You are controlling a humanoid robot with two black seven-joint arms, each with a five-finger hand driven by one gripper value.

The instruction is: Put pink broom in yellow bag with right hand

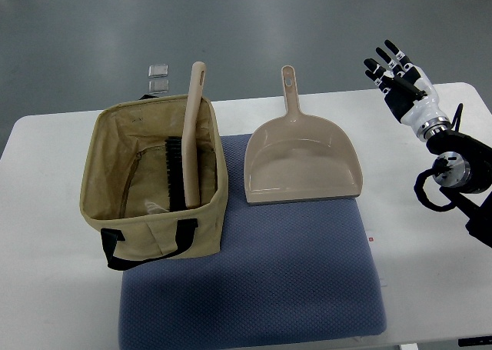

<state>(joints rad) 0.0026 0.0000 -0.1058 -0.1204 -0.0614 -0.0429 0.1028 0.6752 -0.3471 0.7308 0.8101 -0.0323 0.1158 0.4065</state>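
Blue textured mat (254, 288) sits nearest on the white surface (46, 235). On it, the tan fabric bag (108, 211) holds the pinkish plastic broom (192, 127), seemingly leaning on its rim; it could tip out. Beyond, the right hand (396, 69) hangs spread, empty.

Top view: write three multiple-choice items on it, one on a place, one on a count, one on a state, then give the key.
1. Where is the broom?
A. On the dustpan
B. In the bag
C. On the floor

2. How many dustpans are on the mat?
A. One
B. Two
C. Three

3. What is the right hand doing?
A. Gripping the broom
B. Gripping the bag's strap
C. Open, holding nothing

Key:
1 B, its bristles stand inside the bag, its handle sticks out above the rim.
2 A, a single dustpan lies beside the bag.
3 C, its fingers are spread, apart from everything.
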